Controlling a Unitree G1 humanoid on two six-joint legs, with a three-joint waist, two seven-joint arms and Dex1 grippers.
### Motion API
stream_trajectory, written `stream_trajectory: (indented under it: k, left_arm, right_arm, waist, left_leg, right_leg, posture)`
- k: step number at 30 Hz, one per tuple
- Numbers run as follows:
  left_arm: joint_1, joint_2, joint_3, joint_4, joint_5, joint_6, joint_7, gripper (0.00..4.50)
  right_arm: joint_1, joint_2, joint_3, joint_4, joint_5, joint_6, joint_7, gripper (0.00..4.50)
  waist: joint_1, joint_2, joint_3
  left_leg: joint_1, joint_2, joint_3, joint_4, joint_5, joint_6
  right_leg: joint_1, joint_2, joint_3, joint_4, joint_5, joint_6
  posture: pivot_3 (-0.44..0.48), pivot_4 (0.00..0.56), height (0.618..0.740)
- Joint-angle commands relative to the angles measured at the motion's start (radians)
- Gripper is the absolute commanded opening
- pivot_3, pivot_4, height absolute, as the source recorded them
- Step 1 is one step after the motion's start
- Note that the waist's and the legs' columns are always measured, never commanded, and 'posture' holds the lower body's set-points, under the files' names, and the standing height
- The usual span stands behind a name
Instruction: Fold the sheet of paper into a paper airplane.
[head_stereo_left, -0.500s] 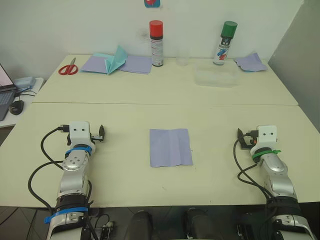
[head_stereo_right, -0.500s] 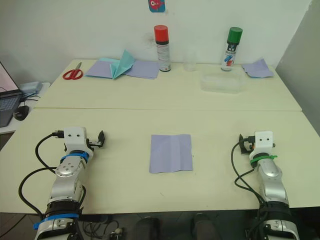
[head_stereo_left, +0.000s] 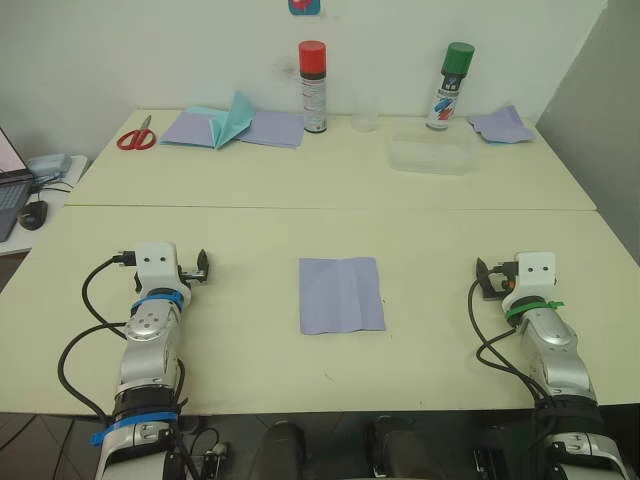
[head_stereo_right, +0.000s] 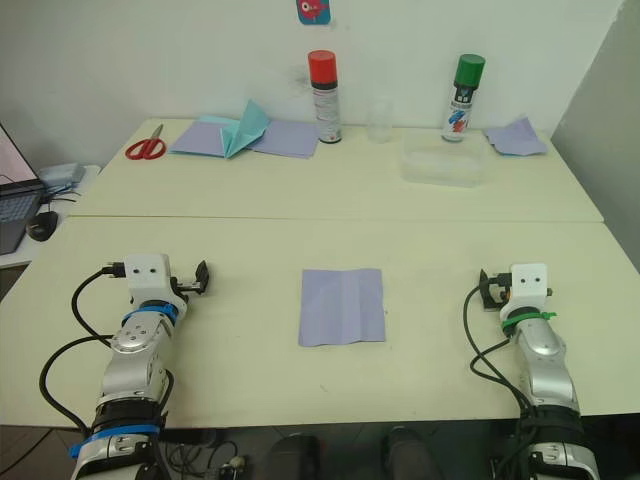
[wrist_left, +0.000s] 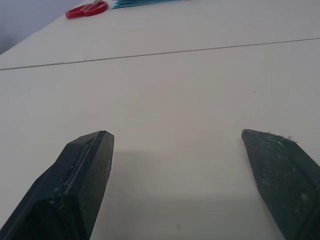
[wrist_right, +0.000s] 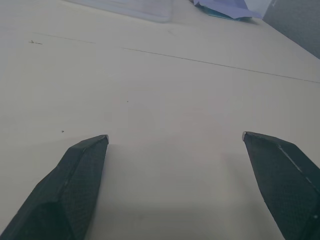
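sheet of paper (head_stereo_left: 341, 294) flat, mid table (head_stereo_left: 250, 240). left gripper (wrist_left: 180, 150) and right gripper (wrist_right: 175, 145) wide open, empty, well apart either side.

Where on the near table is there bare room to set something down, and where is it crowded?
Bare patches lie between the left gripper and the sheet of paper, and between that sheet and the right gripper. The far table's back edge is crowded: scissors, papers, two spray cans, a clear tray.

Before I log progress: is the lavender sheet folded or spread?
Spread. The sheet of paper lies flat on the table with faint creases, no flaps turned over.
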Motion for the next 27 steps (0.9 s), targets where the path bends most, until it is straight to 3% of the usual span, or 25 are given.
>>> stream_trajectory:
  k: [1,8,14,17,21,27]
  left_arm:
    - [0.019,-0.001,0.009,-0.061,-0.015,-0.005,-0.014,4.5]
    - [0.02,0.022,0.006,-0.087,-0.032,0.002,-0.072,4.5]
    - [0.037,0.085,-0.04,-0.252,-0.107,0.055,-0.284,4.5]
    - [0.054,0.145,-0.102,-0.42,-0.187,0.134,-0.456,3.91]
    - [0.066,0.204,-0.176,-0.531,-0.237,0.228,-0.59,2.65]
    - [0.047,0.173,-0.304,-0.542,-0.206,0.258,-0.648,0.66]
  right_arm:
    - [0.008,-0.018,-0.028,-0.041,0.009,-0.001,0.001,4.49]
    - [0.026,-0.019,-0.026,-0.061,0.01,0.0,0.004,4.49]
    - [0.037,-0.036,-0.009,-0.105,0.025,0.038,0.063,4.49]
    - [0.029,-0.068,0.015,-0.15,0.044,0.08,0.151,4.5]
    - [0.018,-0.115,0.047,-0.197,0.075,0.132,0.274,4.5]
    - [-0.007,-0.174,0.117,-0.277,0.127,0.223,0.463,4.5]
  waist:
    - [0.0,0.0,0.0]
    - [0.0,0.0,0.0]
    - [0.0,0.0,0.0]
    - [-0.001,0.0,0.0]
    - [0.0,0.0,0.0]
    - [-0.001,0.0,0.0]
  left_leg:
    - [0.0,0.0,0.0,0.0,0.0,0.0]
    - [0.0,0.0,0.0,0.0,0.0,0.0]
    - [0.0,0.0,0.0,0.0,0.0,0.0]
    - [0.0,0.0,0.0,0.0,0.0,0.0]
    - [0.0,0.0,0.0,0.0,0.0,0.0]
    - [0.0,0.0,0.0,0.0,0.0,0.0]
  right_leg:
    - [0.0,0.0,0.0,0.0,0.0,0.0]
    - [0.0,0.0,0.0,0.0,0.0,0.0]
    - [0.0,0.0,0.0,0.0,0.0,0.0]
    - [0.0,0.0,0.0,0.0,0.0,0.0]
    - [0.0,0.0,0.0,0.0,0.0,0.0]
    - [0.0,0.001,0.0,0.0,0.0,0.0]
  posture:
    - [0.0,0.15,0.74]
    - [0.0,0.15,0.74]
    - [0.0,0.15,0.74]
    - [0.0,0.15,0.74]
    - [0.0,0.15,0.74]
    - [0.0,0.15,0.74]
